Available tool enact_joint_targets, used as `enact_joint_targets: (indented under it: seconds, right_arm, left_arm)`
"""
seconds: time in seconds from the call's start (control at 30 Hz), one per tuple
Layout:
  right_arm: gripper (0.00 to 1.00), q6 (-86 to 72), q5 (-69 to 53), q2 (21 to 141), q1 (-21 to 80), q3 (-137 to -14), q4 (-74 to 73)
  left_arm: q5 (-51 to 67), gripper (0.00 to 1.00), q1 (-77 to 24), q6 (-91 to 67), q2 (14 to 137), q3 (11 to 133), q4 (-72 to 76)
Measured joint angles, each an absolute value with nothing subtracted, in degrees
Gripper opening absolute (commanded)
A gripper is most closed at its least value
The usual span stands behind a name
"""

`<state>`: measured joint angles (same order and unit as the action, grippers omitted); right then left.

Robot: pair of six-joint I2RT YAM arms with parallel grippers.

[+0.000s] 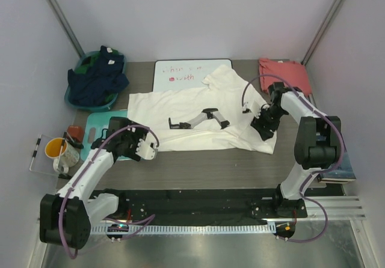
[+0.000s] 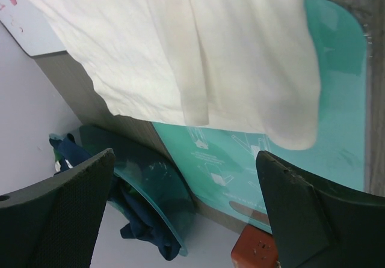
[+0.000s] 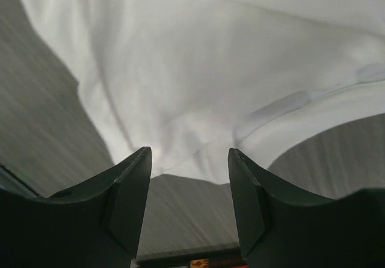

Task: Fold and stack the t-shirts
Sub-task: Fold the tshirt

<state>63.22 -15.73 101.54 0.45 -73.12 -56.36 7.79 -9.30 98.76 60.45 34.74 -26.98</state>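
Observation:
The cream-white t-shirt (image 1: 180, 109) lies spread out in the middle of the table, its small black-and-grey print (image 1: 198, 119) facing up. The salmon-red t-shirt (image 1: 283, 73) lies at the back right corner. My left gripper (image 1: 129, 137) hovers at the white shirt's left end, over the teal board. In the left wrist view the left gripper (image 2: 185, 155) is wide open and empty, the white t-shirt (image 2: 198, 51) lying beyond it. My right gripper (image 1: 261, 127) is at the shirt's right edge. Seen from the right wrist, that gripper (image 3: 189, 151) is open, with the white t-shirt's hem (image 3: 198, 100) just past its fingertips.
A whiteboard (image 1: 180, 73) with red scribbles lies partly under the white shirt at the back. The teal board (image 1: 99, 127) sits at the left. A teal basin (image 1: 81, 103) of dark blue clothes stands at the back left. A yellow mug (image 1: 59, 151) and a red object (image 1: 74, 131) are at the left edge.

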Motion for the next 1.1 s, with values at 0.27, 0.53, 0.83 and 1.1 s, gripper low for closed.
enact_joint_targets:
  seconds: [0.27, 0.53, 0.83, 1.1]
  right_arm:
    - [0.58, 66.15, -16.25, 98.89, -4.45, -68.01, -65.04]
    - [0.58, 67.37, -21.23, 101.95, -11.64, -70.24, -71.57]
    - [0.58, 70.24, -25.58, 106.59, -13.23, -72.58, -74.89]
    - [0.58, 71.24, -27.20, 107.31, -14.02, -72.55, -75.53]
  left_arm:
    - [10.04, 1.00, -9.23, 102.59, 57.93, 33.36, -32.10]
    - [10.09, 1.00, -9.23, 105.08, 60.16, 28.75, -27.62]
    - [9.10, 1.00, -9.21, 103.90, 65.71, 32.40, -22.65]
    - [9.19, 0.94, -9.19, 105.73, 65.23, 31.05, -23.99]
